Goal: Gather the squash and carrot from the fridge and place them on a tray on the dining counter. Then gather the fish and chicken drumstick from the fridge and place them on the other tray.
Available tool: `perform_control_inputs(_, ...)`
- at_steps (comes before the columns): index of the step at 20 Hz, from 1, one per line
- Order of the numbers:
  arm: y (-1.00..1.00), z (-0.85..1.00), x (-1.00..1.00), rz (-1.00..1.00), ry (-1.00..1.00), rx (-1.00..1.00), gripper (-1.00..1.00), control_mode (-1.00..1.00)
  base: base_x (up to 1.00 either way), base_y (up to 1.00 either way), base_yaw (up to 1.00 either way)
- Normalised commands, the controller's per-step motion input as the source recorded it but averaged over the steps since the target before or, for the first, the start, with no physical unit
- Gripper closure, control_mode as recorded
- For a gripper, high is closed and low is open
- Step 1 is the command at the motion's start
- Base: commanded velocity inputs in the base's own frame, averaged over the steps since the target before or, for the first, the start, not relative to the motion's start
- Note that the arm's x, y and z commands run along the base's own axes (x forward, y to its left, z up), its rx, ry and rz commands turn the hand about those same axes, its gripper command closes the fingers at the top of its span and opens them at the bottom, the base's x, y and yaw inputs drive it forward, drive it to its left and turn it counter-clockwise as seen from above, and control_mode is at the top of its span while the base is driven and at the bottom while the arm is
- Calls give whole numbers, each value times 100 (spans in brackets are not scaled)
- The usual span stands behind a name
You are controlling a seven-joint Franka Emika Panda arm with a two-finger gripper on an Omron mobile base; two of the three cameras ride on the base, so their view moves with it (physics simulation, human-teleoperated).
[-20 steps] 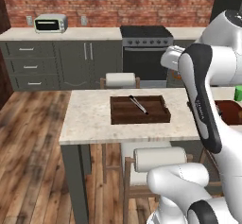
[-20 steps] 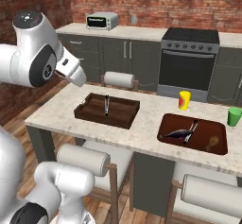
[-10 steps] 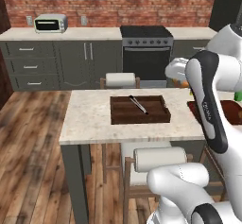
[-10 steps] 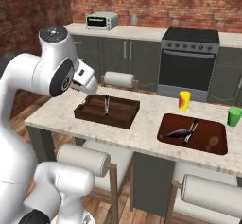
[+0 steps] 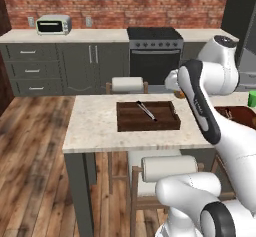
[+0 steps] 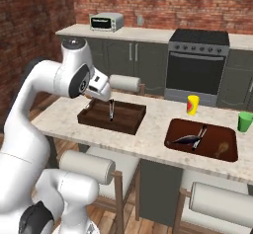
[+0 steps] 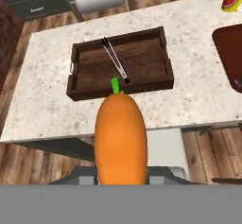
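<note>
1. Carrot (image 7: 120, 140): you see it large and upright at the bottom of the hand view, its green stub pointing toward the tray; the gripper (image 6: 99, 89) is closed on it, jaws narrowed around its body.
2. In the hand view the carrot hangs above the near edge of the desk (image 7: 198, 93), just short of the wooden tray (image 7: 120, 62).
3. That tray holds a pair of metal tongs (image 7: 116, 60) lying diagonally; in the right base view they show as a thin dark rod (image 6: 111, 110) in the tray (image 6: 112, 116), just under the gripper.
4. Further along the desk (image 6: 153, 129) you find the other tray (image 6: 201, 139), redder, with a fish (image 6: 188, 139) and a second pair of tongs (image 6: 200, 136) in it, plus a brownish piece too small to name.
5. A yellow cup (image 6: 192, 104) and a green cup (image 6: 244, 121) stand behind that tray. The yellow cup carries a red patch in the hand view; you cannot read any writing on it.
6. A toaster oven (image 5: 54, 24) sits on the back counter, with no legible brand.
</note>
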Motion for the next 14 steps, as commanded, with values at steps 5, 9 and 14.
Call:
perform_control_inputs(5, -8, -44, 76, 0, 6, -8, 100, -100, 0, 0, 0)
perform_control_inputs(9, -16, -44, 72, 0, 4, -5, 100, -100, 0, 0, 0)
perform_control_inputs(14, -13, -51, 60, 0, 2, -4, 100, -100, 0, 0, 0)
